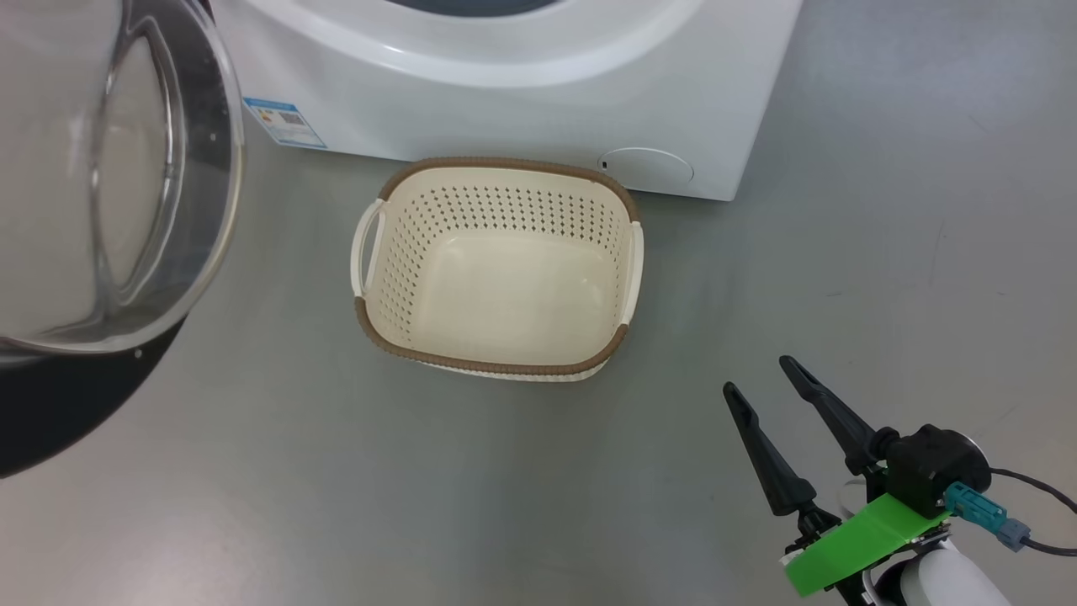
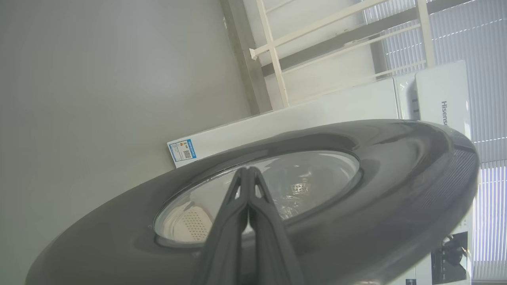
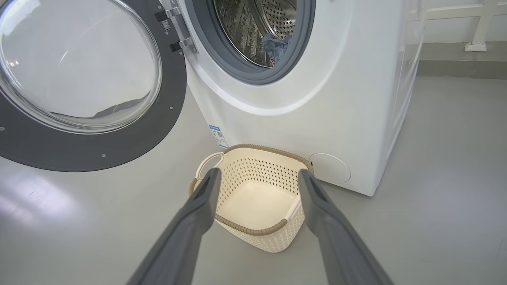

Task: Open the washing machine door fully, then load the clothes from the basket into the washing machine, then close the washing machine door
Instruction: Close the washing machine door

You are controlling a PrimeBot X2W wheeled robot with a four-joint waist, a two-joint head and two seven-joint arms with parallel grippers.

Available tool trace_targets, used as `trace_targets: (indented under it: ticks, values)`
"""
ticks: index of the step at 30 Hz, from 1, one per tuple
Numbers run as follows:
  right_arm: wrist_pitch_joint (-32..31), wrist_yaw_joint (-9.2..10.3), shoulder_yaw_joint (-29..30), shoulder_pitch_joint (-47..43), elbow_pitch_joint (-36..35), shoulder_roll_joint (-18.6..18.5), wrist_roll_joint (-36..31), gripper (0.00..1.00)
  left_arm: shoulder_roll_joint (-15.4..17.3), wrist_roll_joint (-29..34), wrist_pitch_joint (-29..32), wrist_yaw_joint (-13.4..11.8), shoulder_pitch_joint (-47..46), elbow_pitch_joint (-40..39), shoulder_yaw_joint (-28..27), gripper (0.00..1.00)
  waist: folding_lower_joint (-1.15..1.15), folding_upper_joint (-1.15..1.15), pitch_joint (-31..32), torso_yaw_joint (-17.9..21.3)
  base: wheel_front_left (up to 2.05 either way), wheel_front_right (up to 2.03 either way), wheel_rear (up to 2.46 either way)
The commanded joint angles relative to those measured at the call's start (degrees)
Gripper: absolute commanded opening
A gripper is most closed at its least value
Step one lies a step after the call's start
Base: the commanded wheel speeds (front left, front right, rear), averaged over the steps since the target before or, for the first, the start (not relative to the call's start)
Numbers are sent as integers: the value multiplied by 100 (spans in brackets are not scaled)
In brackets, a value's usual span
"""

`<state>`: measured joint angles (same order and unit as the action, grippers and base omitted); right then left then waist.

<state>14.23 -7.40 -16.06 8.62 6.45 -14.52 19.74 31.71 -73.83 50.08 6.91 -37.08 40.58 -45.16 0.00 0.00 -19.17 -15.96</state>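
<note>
We see the clothes [image 3: 275, 46] inside the washing machine [image 3: 336, 99], door [image 3: 170, 118] open; left gripper [image 2: 247, 172] closed, right gripper [image 1: 759, 375] spread.

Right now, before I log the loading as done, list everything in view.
washing machine: one, white, behind basket
washing machine door: one, black with clear glass, swung open leftward
basket: one, cream, brown rim, empty, on floor
clothes: one light blue bundle visible, inside drum
label sticker: one, blue, machine's lower front
left claw: one, dark, shut, at door's outer face
right claw: one, dark, open, empty, this side of basket
</note>
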Motion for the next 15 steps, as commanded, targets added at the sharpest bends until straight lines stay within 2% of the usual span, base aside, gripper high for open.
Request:
trace_targets:
  ticks: [1, 15]
  values:
    - [62, -9, -121, 29, -110, 32, 12, 100, 276, -74, 120, 57, 149, -244, 5, 0, 0, 0, 12, -5, 0, 0, 0]
    - [74, -9, -119, 74, -11, 191, 0, 100, -428, -558, 821, 58, 679, -1355, 156, 0, 0, 0, 173, 34, 0, 0, 0]
